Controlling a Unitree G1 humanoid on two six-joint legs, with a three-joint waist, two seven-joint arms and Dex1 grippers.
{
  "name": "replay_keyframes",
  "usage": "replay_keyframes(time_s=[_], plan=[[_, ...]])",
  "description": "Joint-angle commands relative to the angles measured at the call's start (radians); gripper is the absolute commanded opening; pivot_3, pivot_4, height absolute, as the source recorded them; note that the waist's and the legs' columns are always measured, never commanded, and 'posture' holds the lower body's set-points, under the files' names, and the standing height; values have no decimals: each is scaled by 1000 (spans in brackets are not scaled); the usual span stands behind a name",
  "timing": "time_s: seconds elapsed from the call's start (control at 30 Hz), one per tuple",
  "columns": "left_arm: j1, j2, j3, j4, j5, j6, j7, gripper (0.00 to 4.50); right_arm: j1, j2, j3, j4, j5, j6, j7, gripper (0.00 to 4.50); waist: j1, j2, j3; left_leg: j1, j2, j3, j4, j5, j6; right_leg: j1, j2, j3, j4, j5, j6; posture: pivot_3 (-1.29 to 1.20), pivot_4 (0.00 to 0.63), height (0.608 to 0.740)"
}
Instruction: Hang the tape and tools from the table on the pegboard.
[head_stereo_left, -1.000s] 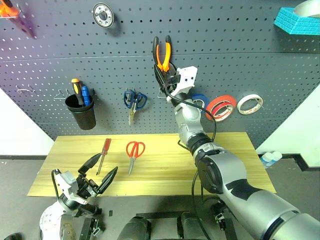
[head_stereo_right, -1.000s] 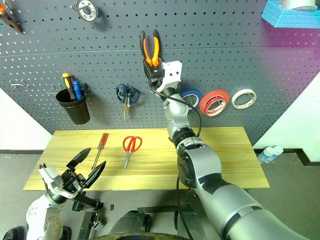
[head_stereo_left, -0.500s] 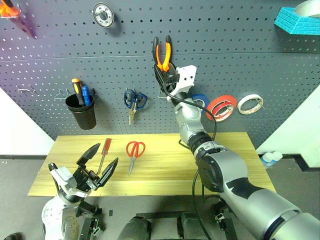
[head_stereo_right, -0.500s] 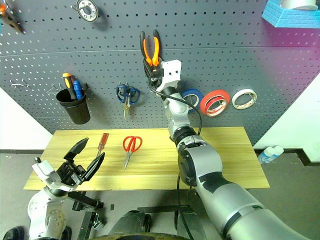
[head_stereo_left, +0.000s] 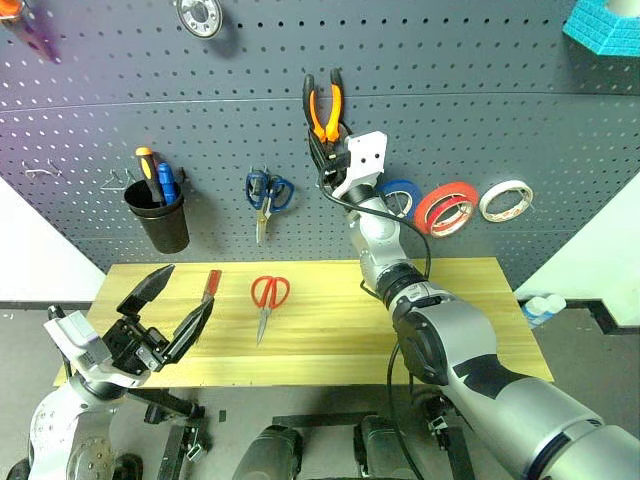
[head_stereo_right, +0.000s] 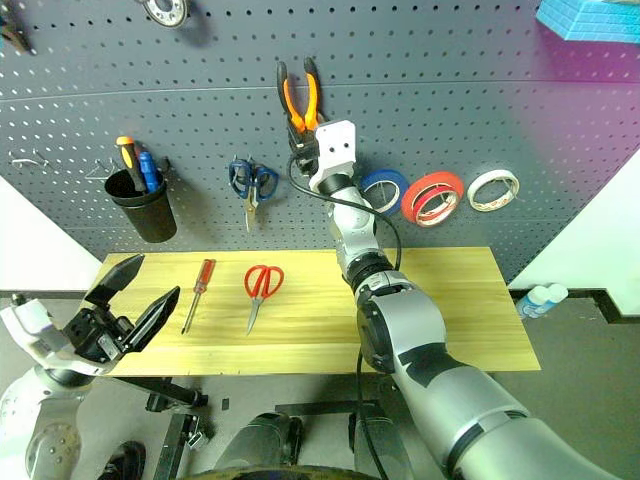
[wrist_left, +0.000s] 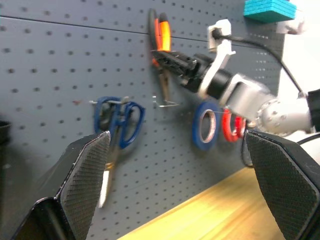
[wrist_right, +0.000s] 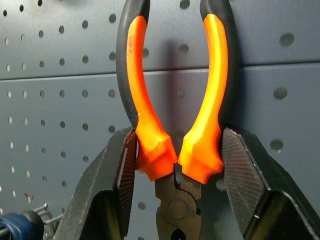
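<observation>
My right gripper (head_stereo_left: 326, 150) is raised against the dark grey pegboard (head_stereo_left: 520, 120) and shut on the pliers (head_stereo_left: 323, 104). In the right wrist view its fingers (wrist_right: 120, 170) clamp the orange-and-black handles of the pliers (wrist_right: 200, 150) just above the pivot, handles upward. My left gripper (head_stereo_left: 183, 290) hangs open and empty over the table's (head_stereo_left: 470, 330) near left corner. The red-handled screwdriver (head_stereo_right: 199, 288) and the red-handled scissors (head_stereo_left: 268, 298) lie on the wood beyond it. A thin tape roll (head_stereo_left: 504, 200) with a pale ring hangs on the pegboard at the right.
On the pegboard hang a black cup (head_stereo_left: 157, 215) holding two screwdrivers, blue-handled scissors (head_stereo_left: 266, 192), a blue roll (head_stereo_left: 401, 197) and a larger red-orange roll (head_stereo_left: 447, 208). A blue foam block (head_stereo_left: 605, 25) sits top right. A small bottle (head_stereo_left: 535, 308) stands off the table's right end.
My left gripper has risen, still open. The right gripper keeps the pliers at the same spot on the pegboard. The camera has tipped slightly downward.
</observation>
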Motion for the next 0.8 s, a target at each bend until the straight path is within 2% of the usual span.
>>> replay_keyframes(time_s=[0.03, 0.2, 0.47, 0.53, 0.7, 0.73, 0.8], plan=[[23, 18, 5, -150, -8, 63, 88, 4500, 5, -14, -4, -4, -3, 15, -26, 2118, 1, -1, 11, 0, 0, 0, 0, 0, 0, 0, 0, 0, 0, 0, 0, 174, 198, 740], [20, 26, -27, -280, 6, 156, 206, 4500, 36, -10, 7, -5, -14, 17, -36, 2118, 1, -1, 27, 1, 1, 0, 1, 0, 0, 2, 0, 0, 0, -2, 2, 175, 221, 740], [-84, 63, -73, -387, 4, 313, 378, 4500, 87, -10, 8, -7, -6, 33, 4, 2118, 0, -3, 61, -2, 1, -1, 1, 1, 0, -1, 0, -1, 0, -1, -1, 178, 242, 740], [-106, 70, -77, -401, 1, 342, 404, 4500, 94, -8, 8, -9, -3, 31, 17, 2850, -3, -3, 61, -2, 2, -1, 0, 1, 0, -1, 1, -1, 0, 0, -1, 175, 241, 740], [-166, 85, -83, -417, -11, 401, 455, 4500, 83, -6, -15, -16, 27, 26, 54, 4332, 1, -4, 67, -2, 2, -1, 1, 1, 0, -1, 1, -1, 0, -2, 1, 169, 234, 740], [-174, 86, -83, -417, -14, 408, 459, 4500, 82, -7, -12, -17, 23, 22, 53, 4473, 1, -4, 67, -2, 2, -1, 1, 1, 0, 0, 0, -1, 0, -2, 1, 167, 233, 740], [-180, 85, -85, -416, -13, 416, 462, 4500, 81, -10, -5, -19, 13, 13, 41, 4473, 1, -5, 70, -2, 2, -1, 1, 1, 0, 0, 0, -1, 0, -2, 1, 163, 234, 740]])
